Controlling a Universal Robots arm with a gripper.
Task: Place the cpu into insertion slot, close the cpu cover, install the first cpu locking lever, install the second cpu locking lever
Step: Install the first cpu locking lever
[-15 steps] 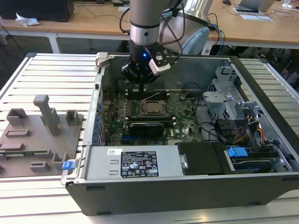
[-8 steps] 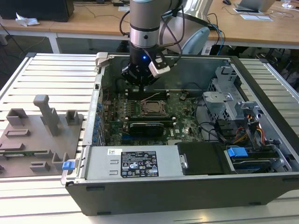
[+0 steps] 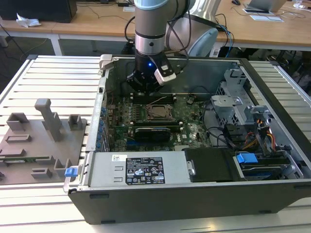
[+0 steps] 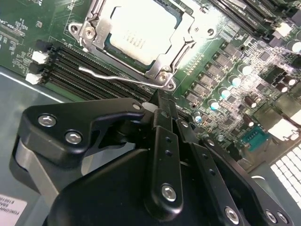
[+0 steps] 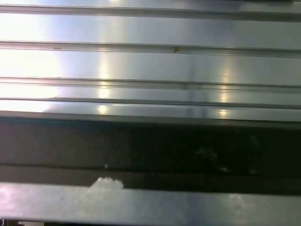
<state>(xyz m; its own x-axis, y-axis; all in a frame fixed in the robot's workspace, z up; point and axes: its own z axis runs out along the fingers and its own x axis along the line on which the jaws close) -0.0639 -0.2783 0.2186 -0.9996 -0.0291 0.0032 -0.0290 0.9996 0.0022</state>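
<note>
In the exterior view I have the arm point(image 3: 151, 34) reaching down into the open case point(image 3: 194, 194), which lies on its side on a slatted table point(image 3: 48, 82). The gripper point(image 3: 146, 88) hangs low over the motherboard point(image 3: 194, 131), just behind the slot point(image 3: 158, 112) as this camera sees it. The slot sits near the middle of the board, with the cpu point(image 3: 158, 113) inside it and the cover point(image 3: 158, 106) around it. A dark card point(image 3: 152, 133) lies just in front of the slot. To the exterior view's left a grey fixture point(image 3: 41, 141) with upright blocks rests on the table. From here I cannot tell how the fingers stand.

In the second wrist view I look past the black gripper point(image 4: 159, 109) onto the board. The fingers point(image 4: 162, 141) are drawn together with no gap that I can see, and they have hold of nothing. Their tip stands just beside a thin metal lever point(image 4: 120, 77) that runs along one side of the slot, its free end raised clear of the board. The cpu point(image 4: 141, 30) lies flat in the slot point(image 4: 164, 61), its pale metal top showing through the window of the cover point(image 4: 96, 29), which lies down around it. Memory slots point(image 4: 75, 63) run alongside.

In the first wrist view I see slatted metal rails point(image 5: 150, 66) and a dark band point(image 5: 150, 146) below them.
</note>
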